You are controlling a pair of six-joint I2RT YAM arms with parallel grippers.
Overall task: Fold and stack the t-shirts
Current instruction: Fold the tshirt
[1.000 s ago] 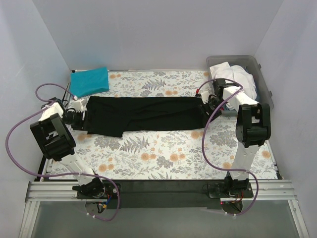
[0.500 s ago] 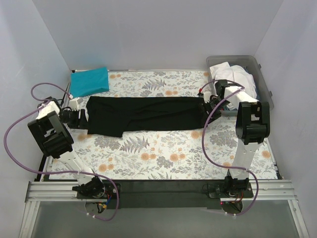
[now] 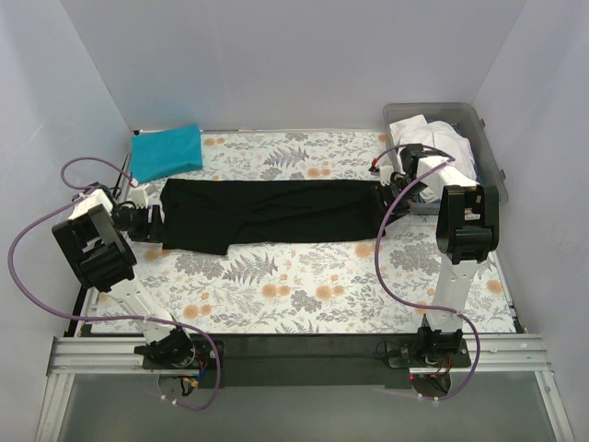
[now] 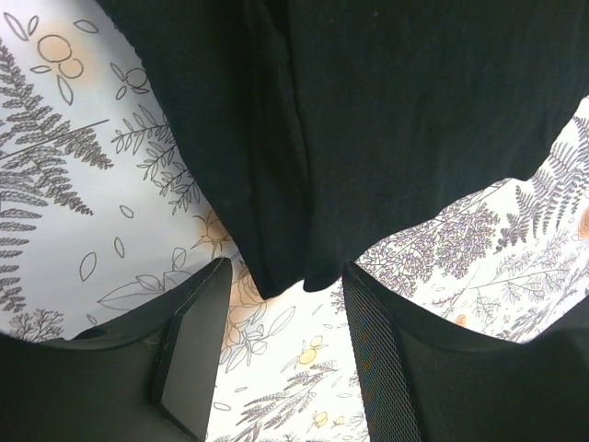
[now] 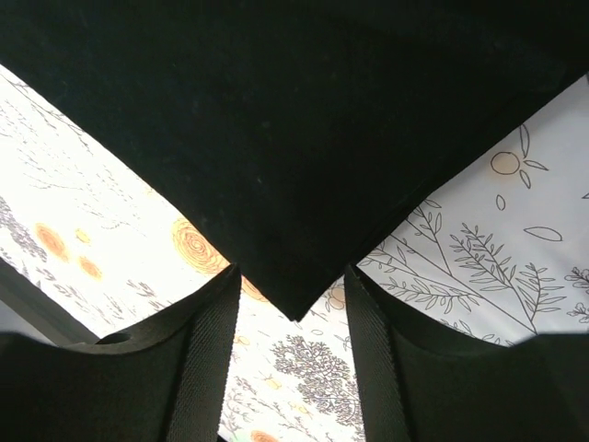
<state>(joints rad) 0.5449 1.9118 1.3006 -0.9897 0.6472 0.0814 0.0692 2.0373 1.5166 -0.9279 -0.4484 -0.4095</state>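
The black t-shirt [image 3: 267, 214] lies as a long flat band across the floral cloth. My left gripper [image 3: 153, 224] is open at its left end; in the left wrist view a cloth corner [image 4: 294, 267] hangs just before the fingers [image 4: 198, 341]. My right gripper [image 3: 385, 195] is open at its right end; in the right wrist view a pointed corner [image 5: 294, 295] lies just ahead of the open jaws. The teal-blue t-shirt [image 3: 167, 150] lies folded at the back left. The white t-shirt [image 3: 433, 143] is bunched in the tub.
A clear grey plastic tub [image 3: 486, 147] stands at the back right, by my right arm. The floral table cloth [image 3: 304, 285] covers the table. White walls close in the back and both sides. Purple cables loop off both arms.
Both grippers have drawn back a little from the ends of the black t-shirt. The shirt has stayed flat where it was.
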